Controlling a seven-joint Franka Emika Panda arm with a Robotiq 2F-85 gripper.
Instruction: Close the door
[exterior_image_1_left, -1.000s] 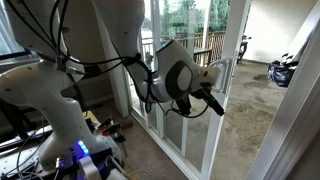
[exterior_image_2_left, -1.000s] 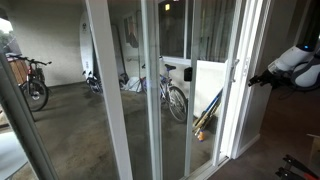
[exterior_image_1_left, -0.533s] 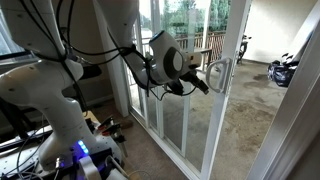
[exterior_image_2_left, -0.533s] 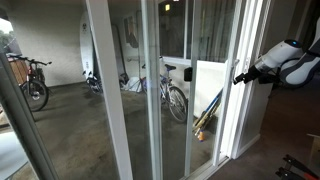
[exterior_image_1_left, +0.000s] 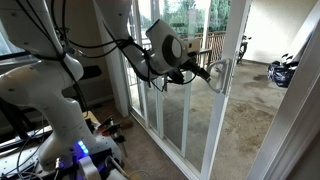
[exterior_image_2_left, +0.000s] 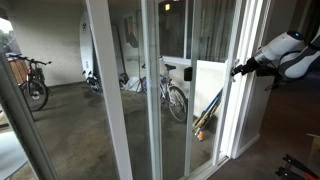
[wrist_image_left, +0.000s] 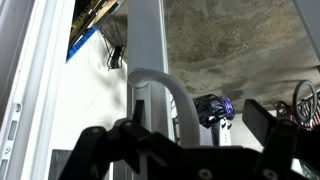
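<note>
The door is a tall glass panel with a white frame (exterior_image_1_left: 236, 90), also seen in an exterior view (exterior_image_2_left: 243, 100). Its white loop handle (exterior_image_1_left: 219, 73) sits on the edge stile. My gripper (exterior_image_1_left: 206, 72) is at the handle at handle height; in an exterior view (exterior_image_2_left: 239, 70) its tips meet the stile. In the wrist view the handle (wrist_image_left: 158, 86) rises between the two dark fingers of the gripper (wrist_image_left: 178, 122), which is open with a gap on each side of the loop. The doorway to the patio (exterior_image_1_left: 270, 110) stands open beside the stile.
Fixed white-framed glass panels (exterior_image_2_left: 110, 90) stand beside the door. Outside are bicycles (exterior_image_2_left: 176, 97) (exterior_image_2_left: 34, 82) and a dark object (exterior_image_1_left: 283, 70), which also shows in the wrist view (wrist_image_left: 213, 108). The robot's white base (exterior_image_1_left: 55, 110) and cables are on the room side.
The gripper has risen and moved toward the door edge, from below and short of the handle to level with it, its fingers now on either side of the loop.
</note>
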